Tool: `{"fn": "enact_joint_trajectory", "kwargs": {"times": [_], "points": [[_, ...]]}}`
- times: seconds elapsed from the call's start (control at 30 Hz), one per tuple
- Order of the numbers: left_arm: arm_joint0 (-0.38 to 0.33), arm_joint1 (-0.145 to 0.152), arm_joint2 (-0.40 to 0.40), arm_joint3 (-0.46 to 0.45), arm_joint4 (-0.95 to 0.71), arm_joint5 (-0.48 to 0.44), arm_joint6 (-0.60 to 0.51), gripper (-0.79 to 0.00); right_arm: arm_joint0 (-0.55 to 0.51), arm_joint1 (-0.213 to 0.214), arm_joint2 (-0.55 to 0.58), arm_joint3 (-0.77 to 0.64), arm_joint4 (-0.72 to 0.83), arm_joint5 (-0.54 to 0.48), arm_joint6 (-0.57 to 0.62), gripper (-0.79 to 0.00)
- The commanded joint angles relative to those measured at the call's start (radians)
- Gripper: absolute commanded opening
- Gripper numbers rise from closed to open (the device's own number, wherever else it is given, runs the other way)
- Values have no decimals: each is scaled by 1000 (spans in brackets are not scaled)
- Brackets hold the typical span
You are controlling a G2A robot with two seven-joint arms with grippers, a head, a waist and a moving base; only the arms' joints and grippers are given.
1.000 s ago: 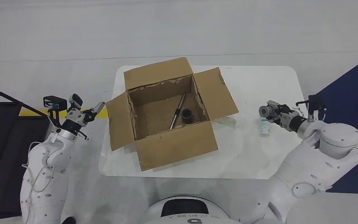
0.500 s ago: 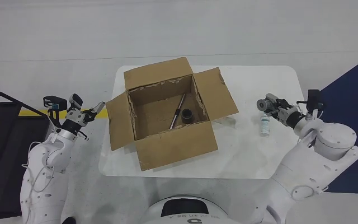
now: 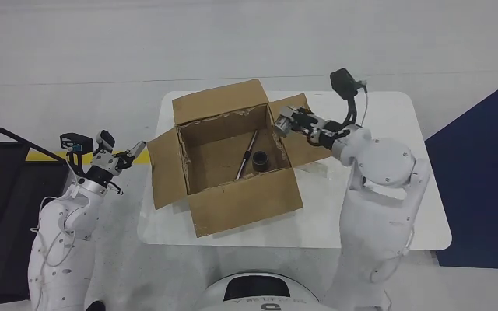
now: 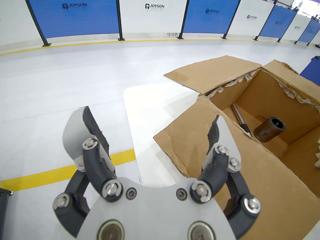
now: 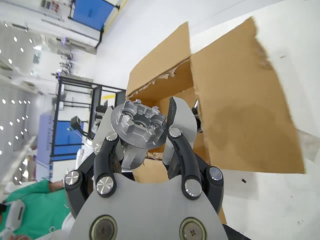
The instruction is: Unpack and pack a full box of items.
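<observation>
Blue and white panels (image 4: 80, 8) ring a pale, yellow-lined floor (image 4: 62, 81).

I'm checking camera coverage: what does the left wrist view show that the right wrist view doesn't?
Left wrist view: the open left gripper, and a clear look into the cardboard box at a metal rod and a dark metal sleeve. Right wrist view: the right gripper shut on a toothed silver metal part. Both: that open box on the white table.

The left end effector (image 4: 151, 116) is spread wide; the right end effector (image 5: 143, 116) clamps a metal part (image 5: 137, 124).
</observation>
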Motion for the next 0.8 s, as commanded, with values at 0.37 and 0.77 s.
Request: {"fn": "enact_joint_trajectory", "kwargs": {"times": [0.37, 0.77], "points": [[0, 0, 0, 0, 0, 0, 0, 0, 83, -11, -427, 286, -281, 129, -108, -785], [0, 0, 0, 0, 0, 0, 0, 0, 180, -33, -533, 593, -402, 281, -218, -785]]}}
